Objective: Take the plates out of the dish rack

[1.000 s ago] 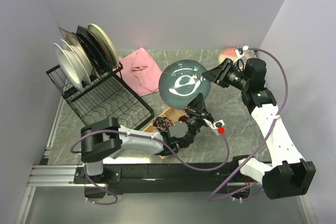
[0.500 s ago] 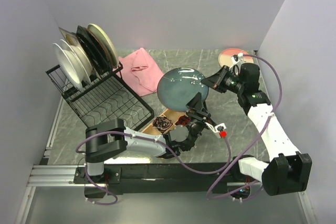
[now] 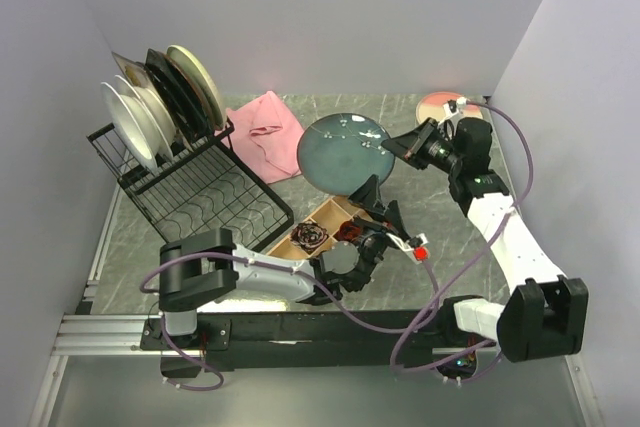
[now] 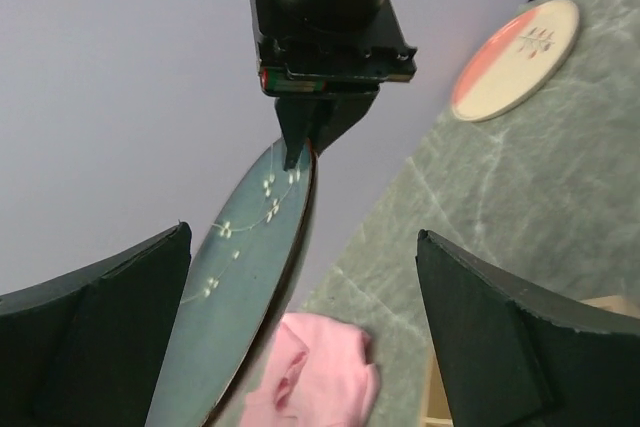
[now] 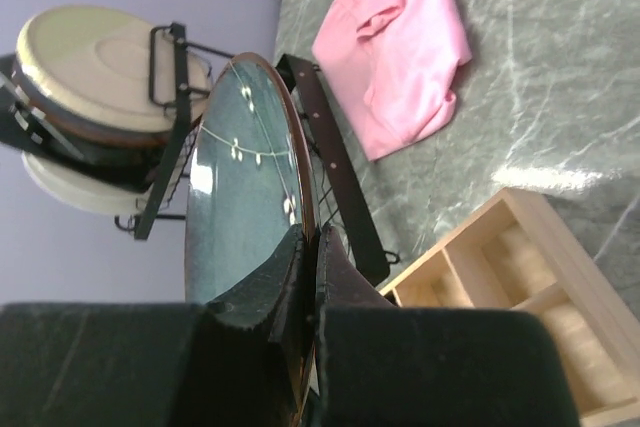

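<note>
Inside right gripper [image 5: 309,245], teal plate [image 5: 240,197] rim.

The left arm [image 3: 265,275] and right arm [image 3: 505,237] have smooth white shells on their long links and chunky black joint housings. A grey-purple cable [image 3: 524,152] loops along each. The fingers [image 4: 95,332] are matte black wedges. A small red part [image 3: 421,250], perhaps a button, marks the left wrist.
</note>
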